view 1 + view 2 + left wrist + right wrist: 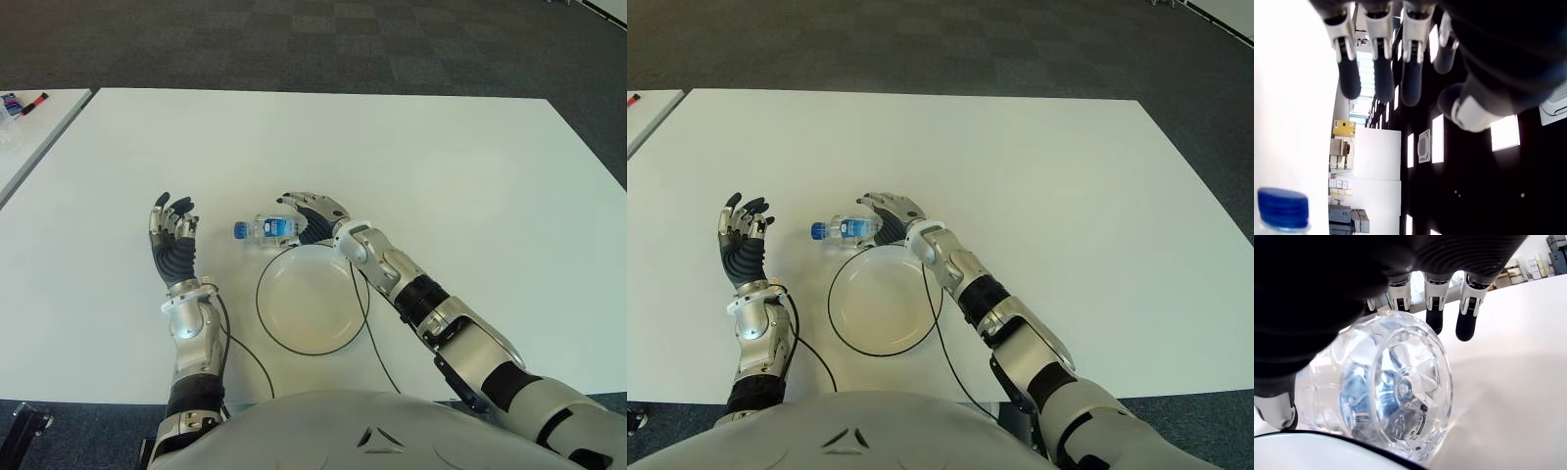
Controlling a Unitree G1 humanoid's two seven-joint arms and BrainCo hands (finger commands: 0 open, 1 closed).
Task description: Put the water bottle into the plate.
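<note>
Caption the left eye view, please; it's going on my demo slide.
Right hand cupped over a water bottle lying beside the plate; left hand open.

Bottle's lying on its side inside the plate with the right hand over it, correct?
Not quite: the bottle lies on its side on the table just beyond the plate, not inside it, as the left eye view shows. The right hand is over it.

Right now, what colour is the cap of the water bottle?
Blue. The cap of the water bottle shows best in the left wrist view.
</note>
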